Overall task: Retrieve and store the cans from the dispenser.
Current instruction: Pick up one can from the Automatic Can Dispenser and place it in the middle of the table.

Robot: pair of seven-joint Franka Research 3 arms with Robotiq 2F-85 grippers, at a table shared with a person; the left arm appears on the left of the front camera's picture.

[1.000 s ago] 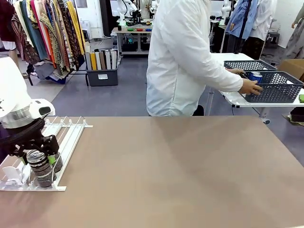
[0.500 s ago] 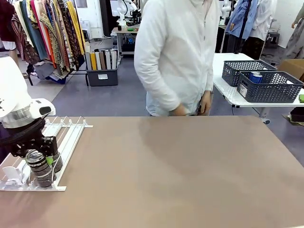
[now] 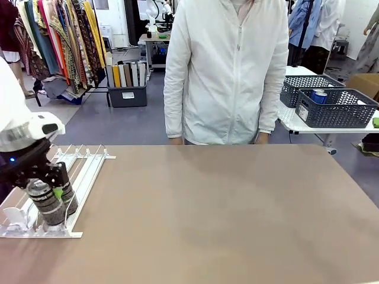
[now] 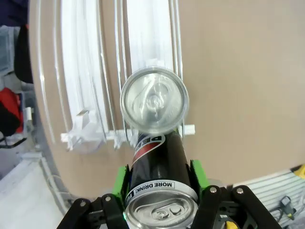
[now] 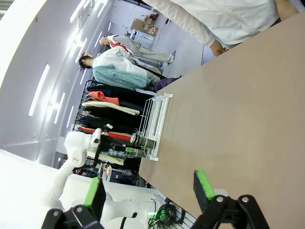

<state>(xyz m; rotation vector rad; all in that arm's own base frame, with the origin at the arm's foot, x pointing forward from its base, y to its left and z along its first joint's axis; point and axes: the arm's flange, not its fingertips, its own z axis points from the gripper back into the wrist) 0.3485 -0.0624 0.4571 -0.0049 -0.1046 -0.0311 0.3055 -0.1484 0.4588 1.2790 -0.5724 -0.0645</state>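
Observation:
A white wire-rail dispenser (image 3: 83, 168) lies at the table's left edge. At its near end my left gripper (image 3: 47, 192) is shut on a dark can (image 3: 50, 208) that stands upright. In the left wrist view the green pads (image 4: 123, 177) press both sides of this black can (image 4: 159, 164), and a second can (image 4: 154, 106) with a silver top stands just beyond it in the dispenser (image 4: 86, 71) lane. My right gripper (image 5: 148, 188) hangs open over the table's near right side with nothing between its fingers. It looks across at the dispenser (image 5: 155, 121).
A person in a white jacket (image 3: 228, 71) stands at the far edge, facing me, hands low by the table. Behind, on a side table at the right, stand dark grey lattice baskets (image 3: 337, 112), one holding a blue can (image 3: 318, 96). The brown tabletop (image 3: 225, 213) is bare.
My left gripper closed on the dark can and shifted slightly left. The person left the baskets on the side table and turned to face my table.

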